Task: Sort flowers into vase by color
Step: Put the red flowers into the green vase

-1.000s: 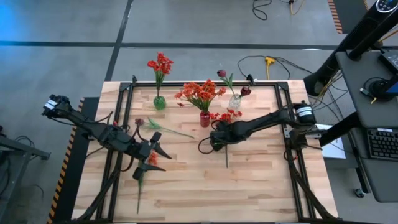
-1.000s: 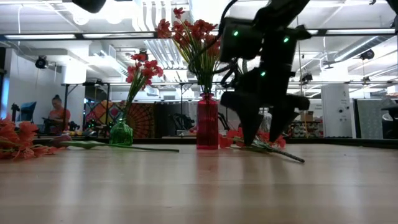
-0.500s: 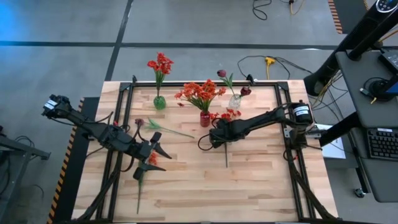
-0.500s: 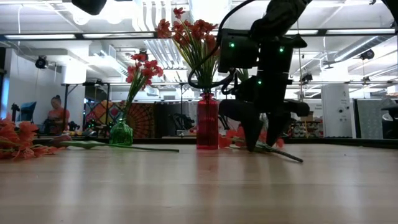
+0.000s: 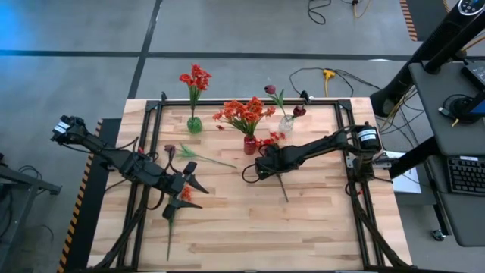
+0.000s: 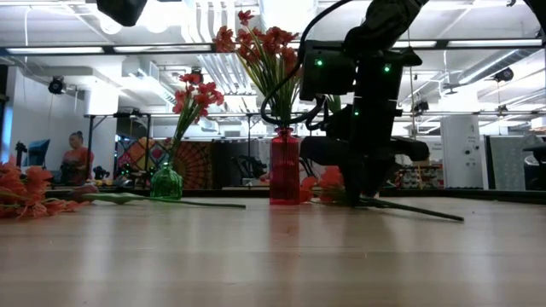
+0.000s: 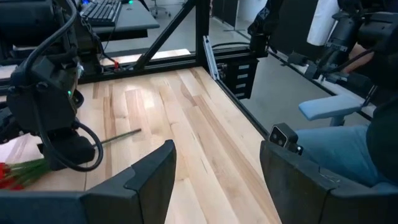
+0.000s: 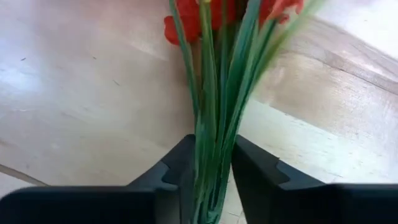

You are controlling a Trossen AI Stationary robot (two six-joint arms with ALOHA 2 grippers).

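A red-bloomed flower [image 5: 274,168] lies on the table's middle, its bloom [image 8: 205,12] toward the red vase [image 5: 249,145]. My right gripper [image 5: 266,165] points steeply down, shut on its green stalks. My left gripper [image 7: 217,174] hovers open at the near left, touching nothing. Under it an orange-red flower [image 5: 182,199] lies flat, and a dark maroon flower [image 5: 198,155] lies beyond. The red vase holds orange-red blooms, a green vase [image 5: 195,125] holds red ones, and a clear vase [image 5: 286,123] holds maroon ones. My right gripper pinches the flower's bundle of green stalks and leaves [image 8: 212,155] between its two fingers [image 8: 177,171], a little below the bloom. The fingers come from above, pointing steeply down, and lie across the stalks. The stalk's free end [image 6: 456,218] rests on the table.
A black frame [image 5: 155,121] runs round the wooden tabletop. The three vases stand in a row along the far side. The near right of the table [image 5: 303,235] is bare wood. A person [image 6: 78,158] sits in the room far behind.
My right gripper has shut on the flower's stalks and rolled a little at the wrist. The flower has turned about on the table: its free stalk end has swung toward the right edge and its bloom toward the red vase.
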